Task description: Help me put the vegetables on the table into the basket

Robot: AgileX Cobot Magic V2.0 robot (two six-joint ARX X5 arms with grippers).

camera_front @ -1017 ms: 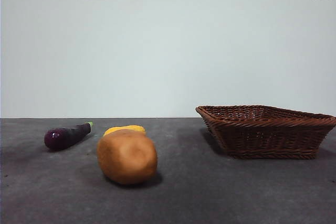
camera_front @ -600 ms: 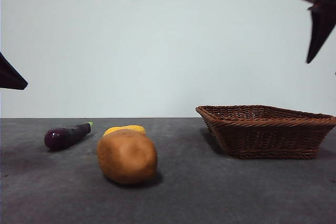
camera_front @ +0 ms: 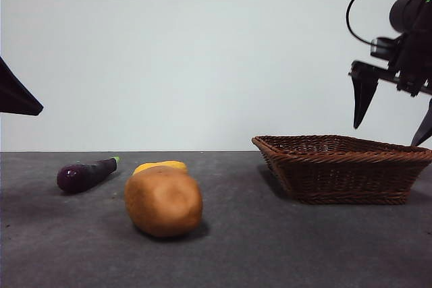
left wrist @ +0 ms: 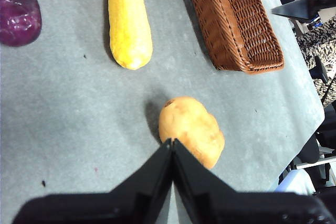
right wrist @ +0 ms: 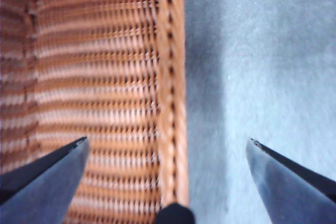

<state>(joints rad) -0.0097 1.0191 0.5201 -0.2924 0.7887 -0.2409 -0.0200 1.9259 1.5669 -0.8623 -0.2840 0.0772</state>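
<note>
Lying on the tabletop (camera_front: 283,247) are three vegetables, all outside the one basket (camera_front: 344,168): one eggplant (camera_front: 84,175), one potato (camera_front: 163,201), one yellow piece (left wrist: 129,20) just behind the potato. Two tools show: the right tool (camera_front: 391,109) hangs spread wide and empty over the basket's edge; the left tool (left wrist: 172,142), pressed closed and empty, hovers well to the left of the potato.

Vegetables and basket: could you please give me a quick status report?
Left gripper shut, well left of potato. Right gripper open, over basket rim. Eggplant, potato, yellow vegetable all on table. Nothing blocking.
</note>
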